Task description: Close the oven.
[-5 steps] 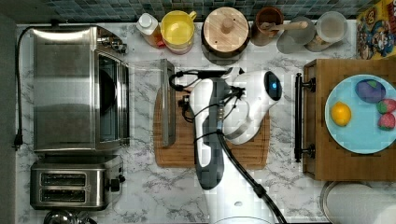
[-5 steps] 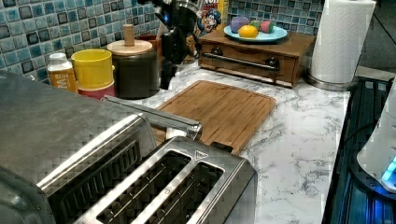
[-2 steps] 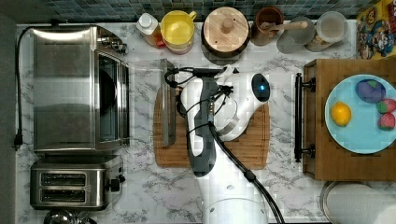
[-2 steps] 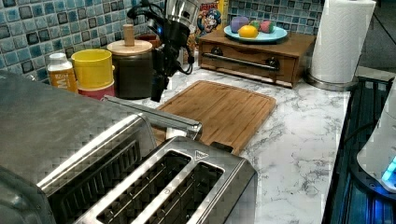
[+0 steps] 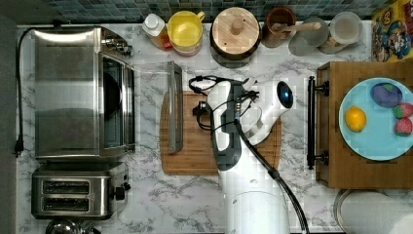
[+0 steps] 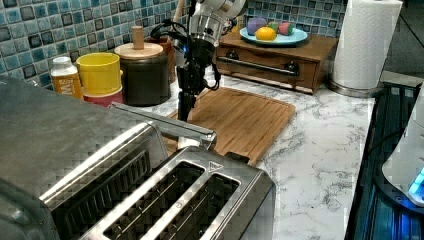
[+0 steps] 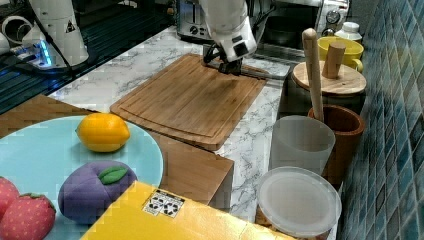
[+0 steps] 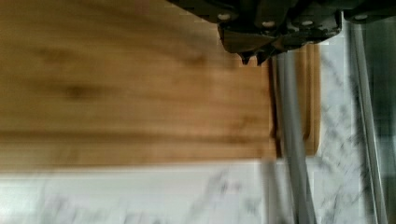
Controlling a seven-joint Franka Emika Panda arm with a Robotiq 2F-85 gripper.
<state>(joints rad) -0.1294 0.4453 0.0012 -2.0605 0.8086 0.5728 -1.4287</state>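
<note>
Marble countertop (image 5: 195, 195) carries the oven (image 5: 80, 92) at the top view's left, its glass door (image 5: 151, 105) dropped flat with the handle (image 5: 174, 107) over a wooden cutting board (image 5: 195, 156). Hovering beside that handle, the gripper (image 8: 252, 58) has its fingertips pressed together, empty. Canisters (image 5: 236, 31) line the wall; a toaster (image 5: 73, 189) stands beside the oven.

Arm bent low, claw (image 8: 252, 58) pointing down, tips together.
</note>
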